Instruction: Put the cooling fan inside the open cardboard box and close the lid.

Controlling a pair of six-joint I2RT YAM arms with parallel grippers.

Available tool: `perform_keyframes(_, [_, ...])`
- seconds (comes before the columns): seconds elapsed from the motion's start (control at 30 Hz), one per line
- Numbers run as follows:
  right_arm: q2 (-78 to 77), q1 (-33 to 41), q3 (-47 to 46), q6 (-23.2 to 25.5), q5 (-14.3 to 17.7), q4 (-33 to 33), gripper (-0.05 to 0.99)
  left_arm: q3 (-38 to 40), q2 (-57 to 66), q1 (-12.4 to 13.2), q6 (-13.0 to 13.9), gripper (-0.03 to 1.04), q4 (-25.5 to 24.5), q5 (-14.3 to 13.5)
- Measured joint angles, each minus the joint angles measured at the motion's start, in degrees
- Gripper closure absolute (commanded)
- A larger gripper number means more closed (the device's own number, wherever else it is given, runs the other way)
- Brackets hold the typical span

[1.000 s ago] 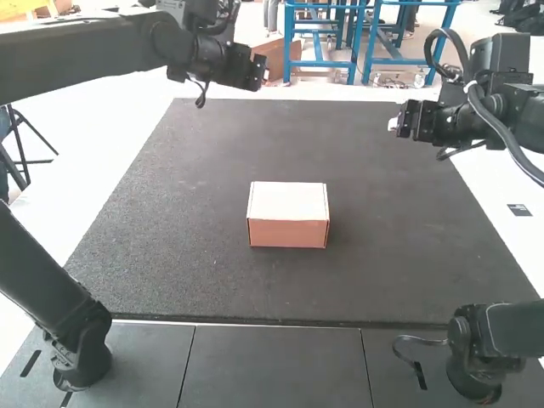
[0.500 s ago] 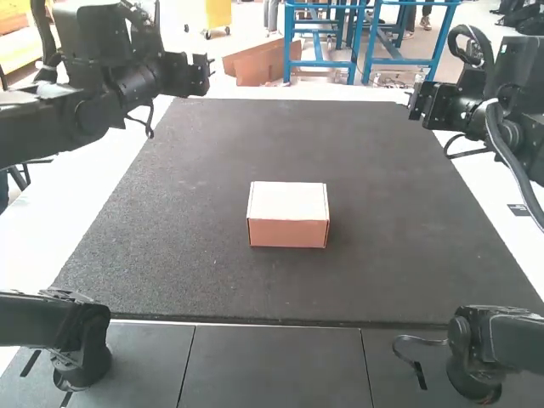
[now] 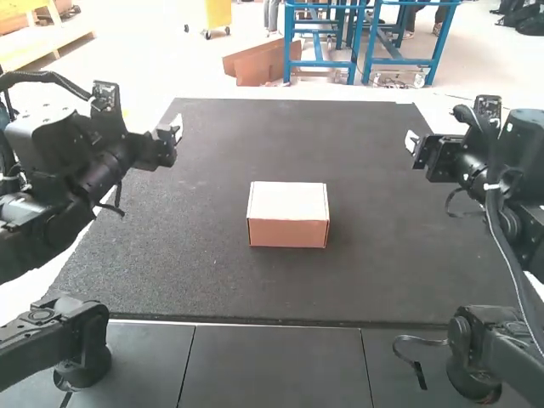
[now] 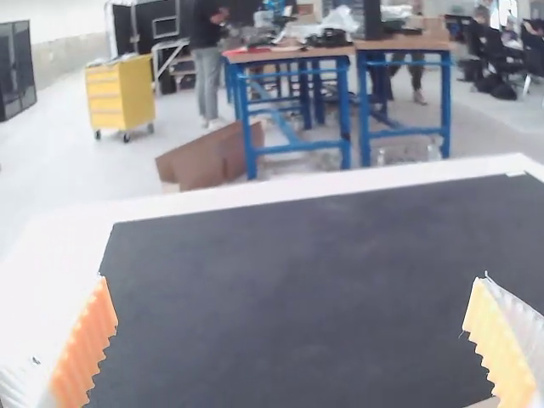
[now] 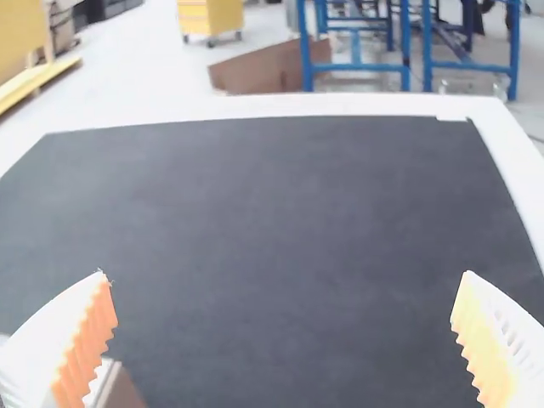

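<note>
The cardboard box is a small brown carton with square corners, a pale flat top and a darker front wall. Its lid lies down flat and shut. It sits alone near the middle of the black mat, which has a rough, grainy surface.

The left gripper hangs above the mat's left edge, well apart from the box. Its white ribbed fingers with orange saw-toothed pads are spread wide and hold nothing.

The right gripper hangs over the mat's right side, also well apart from the box. Its pads are spread wide too, with nothing between them. A brown patch beside one finger in the right wrist view may be the box's corner.
</note>
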Motion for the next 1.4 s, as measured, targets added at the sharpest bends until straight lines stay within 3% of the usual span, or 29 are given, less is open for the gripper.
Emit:
perform_keyframes(0.3, [-4.59, 0.0, -8.44, -2.05, 0.52, 5.27, 0.03, -12.41, -10.75, 0.63, 1.31, 0.06, 3.19, 0.22])
perform_keyframes(0.57, [-19.28, -0.76, -16.59, -3.98, 0.5, 5.44, 0.03, -19.74, -20.76, 0.63, 3.43, 0.06, 5.55, 1.07])
perform_keyframes(0.73, [-24.79, -2.1, -17.86, -4.87, 0.42, 5.46, 0.03, -20.37, -28.98, 0.63, 4.22, 0.05, -5.73, 1.46])
perform_keyframes(0.87, [-24.87, -2.99, -18.78, -5.16, 0.31, 5.25, 0.03, -20.37, -31.19, 0.94, 3.56, 0.05, -9.42, 1.55])
perform_keyframes(1.0, [-26.29, -3.06, -21.38, -5.31, 0.28, 5.01, 0.03, -20.37, -31.19, 3.32, 2.71, 0.05, -11.96, 1.64])
perform_keyframes(1.23, [-30.91, -3.21, -22.53, -5.46, 0.74, 1.95, 0.03, -20.37, -31.19, 11.3, 2.29, 0.05, -14.19, 1.64])
perform_keyframes(1.4, [-30.91, -3.21, -22.53, -6.25, 2.05, -4.5, 0.03, -20.37, -31.19, 11.67, 2.29, 0.05, -15.08, 1.66])
